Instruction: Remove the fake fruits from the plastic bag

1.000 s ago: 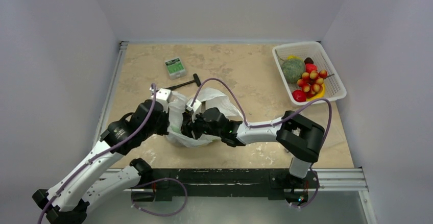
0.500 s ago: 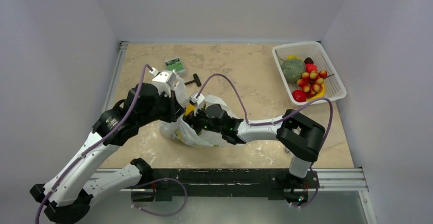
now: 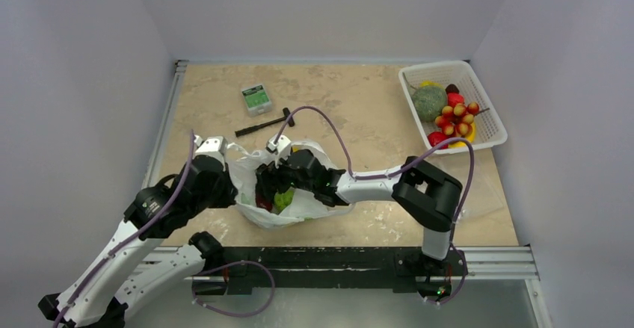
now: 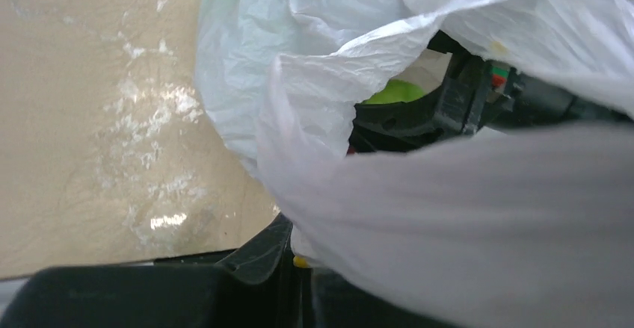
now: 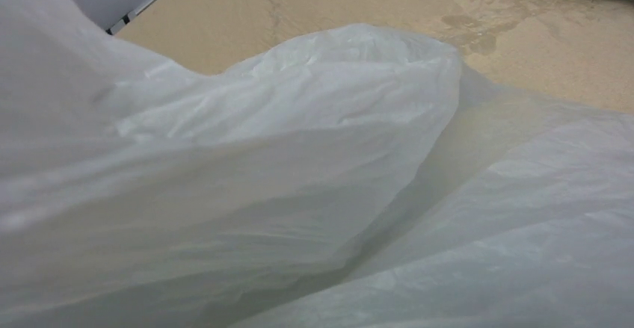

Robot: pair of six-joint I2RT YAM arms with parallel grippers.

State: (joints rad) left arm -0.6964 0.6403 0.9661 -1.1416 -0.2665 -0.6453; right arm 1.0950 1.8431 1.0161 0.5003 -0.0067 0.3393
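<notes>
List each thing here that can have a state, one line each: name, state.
plastic bag: mouth open, green fruit inside
left gripper: at bag's rim, jaws hidden
right gripper: inside bag, jaws hidden
basket: upright, holding a fruit pile
black tool: lying flat
small box: lying flat, lid unclear

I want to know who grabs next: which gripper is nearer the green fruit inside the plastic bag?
Right. The right gripper is inside the mouth of the plastic bag, right beside the green fruit. The left gripper sits outside, at the bag's left rim.
</notes>
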